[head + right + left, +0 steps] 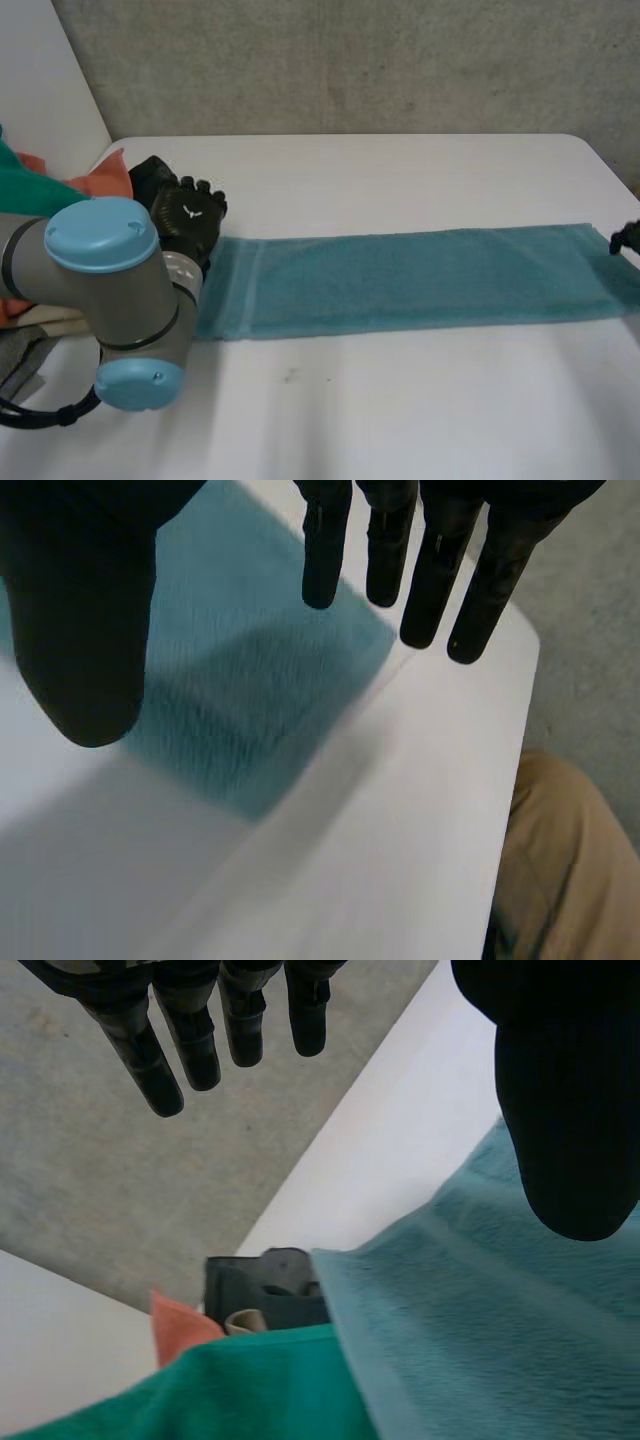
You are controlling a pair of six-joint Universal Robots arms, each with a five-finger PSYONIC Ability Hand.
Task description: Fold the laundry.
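Note:
A long teal towel (410,280) lies flat across the white table (380,410), folded into a narrow strip. My left hand (187,222) hovers at the towel's left end, its fingers (190,1045) straight and apart from the thumb, holding nothing; the towel's end (480,1310) lies under the thumb. My right hand (624,238) is at the towel's right end. Its fingers (430,560) are straight and spread above the towel's corner (260,710), with nothing held.
A pile of more laundry, green cloth (30,185) and orange cloth (100,175), sits at the table's left edge; it appears past the left hand as green cloth (200,1395) with a dark item (262,1285). A person's tan trouser leg (565,870) is beside the table's right edge.

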